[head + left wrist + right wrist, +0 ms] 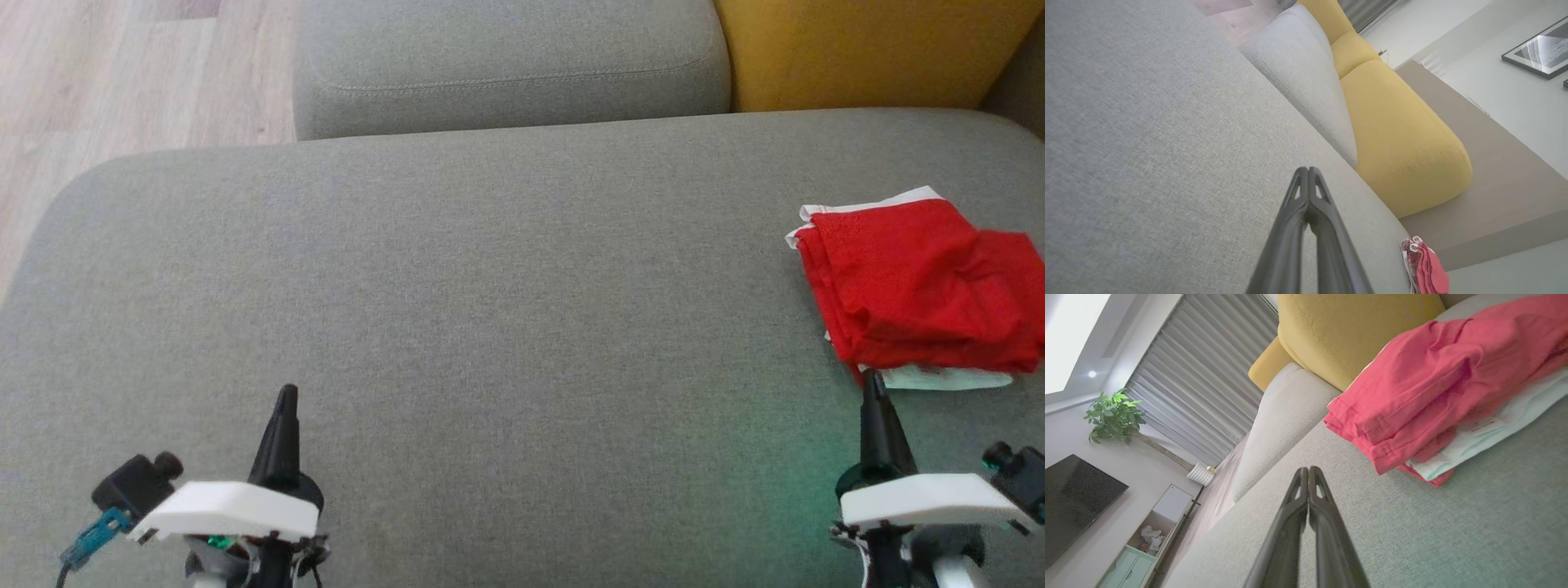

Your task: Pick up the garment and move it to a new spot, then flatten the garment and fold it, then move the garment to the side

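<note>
A grey sofa seat (490, 286) spreads across most of the head view, from the left edge to the right; behind it, at the top centre, sits a grey back cushion (506, 65); a yellow cushion (857, 49) fills the upper right corner beside it; pale wooden floor (122, 73) shows in the upper left.

The garment (922, 286), red with white edges and a white layer beneath, lies folded in a loose stack on the seat at the right edge of the frame, about mid-height; in the right wrist view it takes up the upper right, with its hems stacked one over another.

The left claw (287, 394) stands at the lower left over bare seat fabric, well apart from the garment; its two dark fingers are pressed together to a point and it has hold of nothing.

The right claw (872, 379) stands at the lower right, its tip just at the lower left corner of the garment; its fingers are likewise closed tight on each other, with no cloth between them.
</note>
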You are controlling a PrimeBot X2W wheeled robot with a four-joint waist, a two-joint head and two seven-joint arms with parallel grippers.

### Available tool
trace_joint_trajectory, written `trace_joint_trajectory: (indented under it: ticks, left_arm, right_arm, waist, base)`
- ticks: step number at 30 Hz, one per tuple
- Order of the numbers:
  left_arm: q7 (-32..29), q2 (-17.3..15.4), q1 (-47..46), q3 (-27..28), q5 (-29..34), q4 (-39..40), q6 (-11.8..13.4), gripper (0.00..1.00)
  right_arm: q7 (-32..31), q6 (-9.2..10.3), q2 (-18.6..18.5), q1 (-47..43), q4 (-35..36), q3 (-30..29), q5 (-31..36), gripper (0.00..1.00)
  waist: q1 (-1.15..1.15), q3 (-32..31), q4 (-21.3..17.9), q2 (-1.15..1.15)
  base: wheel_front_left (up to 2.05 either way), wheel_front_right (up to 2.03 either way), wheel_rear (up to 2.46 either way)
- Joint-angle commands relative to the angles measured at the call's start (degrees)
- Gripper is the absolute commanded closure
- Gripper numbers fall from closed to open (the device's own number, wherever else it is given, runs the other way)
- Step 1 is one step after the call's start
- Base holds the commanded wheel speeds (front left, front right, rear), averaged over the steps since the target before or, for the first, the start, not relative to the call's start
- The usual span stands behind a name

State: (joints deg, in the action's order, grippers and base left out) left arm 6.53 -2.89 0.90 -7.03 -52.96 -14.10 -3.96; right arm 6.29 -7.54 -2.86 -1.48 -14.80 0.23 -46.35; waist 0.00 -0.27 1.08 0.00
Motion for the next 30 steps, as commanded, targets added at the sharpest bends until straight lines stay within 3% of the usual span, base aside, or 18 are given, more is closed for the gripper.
trace_joint_trajectory:
  ticks: [1,30]
  left_arm:
    - [-0.43,-0.75,-3.12,1.46,-1.39,1.73,-0.44,1.0]
    - [-5.12,-0.88,-4.7,5.82,-17.45,1.07,-1.71,1.0]
  right_arm:
    - [-0.42,0.02,-1.13,3.07,1.73,0.18,-1.73,1.0]
    - [-4.8,0.04,-1.3,4.88,1.39,-1.8,-20.59,1.0]
  waist:
    - [0.0,0.01,-0.02,0.0]
    - [0.0,0.19,-0.45,0.0]
  base:
    - [0.0,0.0,0.0]
    - [0.0,0.0,0.0]
